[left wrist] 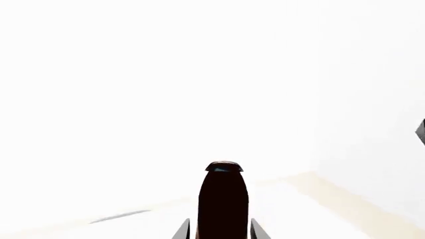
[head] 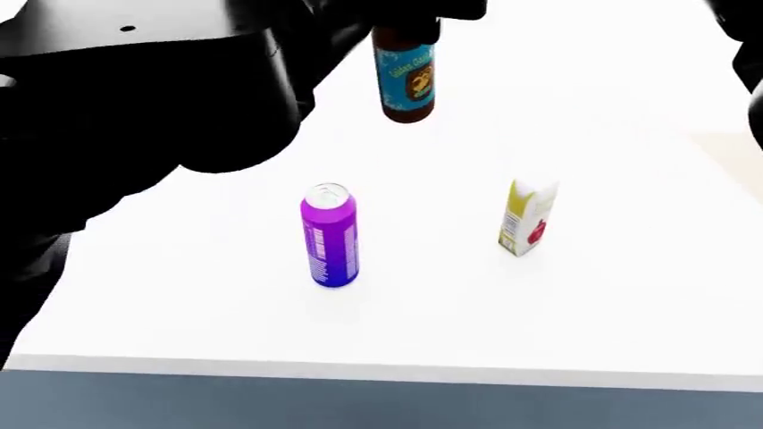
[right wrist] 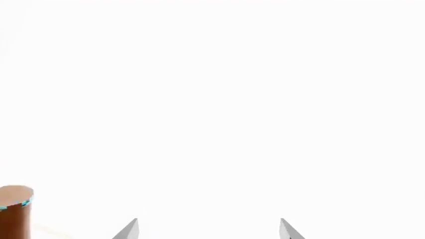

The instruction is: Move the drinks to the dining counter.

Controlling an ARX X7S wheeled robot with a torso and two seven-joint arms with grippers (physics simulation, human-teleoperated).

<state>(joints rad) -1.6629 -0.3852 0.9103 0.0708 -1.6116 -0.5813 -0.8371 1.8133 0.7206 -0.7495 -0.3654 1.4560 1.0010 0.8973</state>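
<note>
On the white dining counter (head: 179,313) a purple can (head: 329,234) stands upright near the front. A small yellow-white juice carton (head: 526,217) stands to its right. Farther back, the brown bottle (head: 406,76) with a blue label is upright, and my left gripper (left wrist: 221,233) is shut on its neck (left wrist: 223,199). I cannot tell whether its base touches the counter. My right gripper (right wrist: 208,230) is open with nothing between its fingers. In the right wrist view part of the brown bottle (right wrist: 15,211) shows off to one side.
The counter's dark blue-grey front (head: 381,402) runs along the near edge. My black left arm (head: 143,89) fills the upper left of the head view, and part of the right arm (head: 742,40) shows at the top right. A beige strip (left wrist: 345,199) lies beyond the counter.
</note>
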